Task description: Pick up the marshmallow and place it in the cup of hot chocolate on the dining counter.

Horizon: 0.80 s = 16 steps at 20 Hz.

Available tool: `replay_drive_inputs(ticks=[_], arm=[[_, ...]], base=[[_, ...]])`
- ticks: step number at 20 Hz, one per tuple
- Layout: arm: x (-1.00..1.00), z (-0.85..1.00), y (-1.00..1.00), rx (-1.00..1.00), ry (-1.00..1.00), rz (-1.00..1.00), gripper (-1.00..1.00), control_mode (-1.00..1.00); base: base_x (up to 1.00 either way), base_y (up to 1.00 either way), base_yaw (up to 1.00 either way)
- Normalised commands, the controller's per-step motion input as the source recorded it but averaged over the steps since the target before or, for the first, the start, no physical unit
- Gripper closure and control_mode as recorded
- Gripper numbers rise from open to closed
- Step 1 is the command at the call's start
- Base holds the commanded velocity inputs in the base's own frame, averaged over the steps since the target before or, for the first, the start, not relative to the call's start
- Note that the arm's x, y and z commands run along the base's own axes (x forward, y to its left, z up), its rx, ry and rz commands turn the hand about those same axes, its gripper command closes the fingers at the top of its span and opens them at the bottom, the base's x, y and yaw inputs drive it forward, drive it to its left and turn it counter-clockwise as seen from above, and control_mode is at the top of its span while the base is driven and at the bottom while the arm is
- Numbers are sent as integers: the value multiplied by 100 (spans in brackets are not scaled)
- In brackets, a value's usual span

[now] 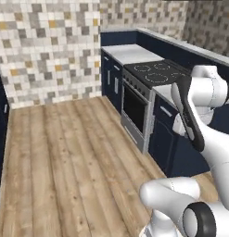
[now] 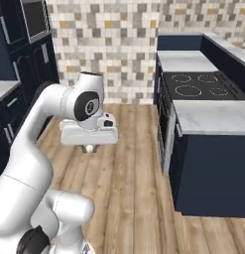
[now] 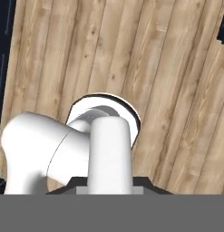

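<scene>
Above wooden kitchen floor (image 2: 129,198), beside stove (image 2: 198,84), white arm is carrying gripper (image 2: 89,147) low, pointing downward. Jaws are clenching on marshmallow (image 2: 89,148), small whitish lump peeking below hand, hanging well above planks. Judging risk: tiny soft lump could be slipping out during drive or swing toward dining desk, dropping to floor. Marshmallow looks like elongated cylinder; long axis is pointing out from between fingers. Navy cabinet (image 2: 213,173) is standing near, right of arm.
</scene>
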Motion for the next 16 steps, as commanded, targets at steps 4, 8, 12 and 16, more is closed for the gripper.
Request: replay_drive_inputs(ticks=[4,8,12,16], arm=[[0,0,0,0,0,0,100,100],[0,0,0,0,0,0,100,100],[0,0,0,0,0,0,100,100],[0,0,0,0,0,0,100,100]], base=[[1,-100,1],[-4,-100,0],[-7,-100,0],[-2,-100,0]])
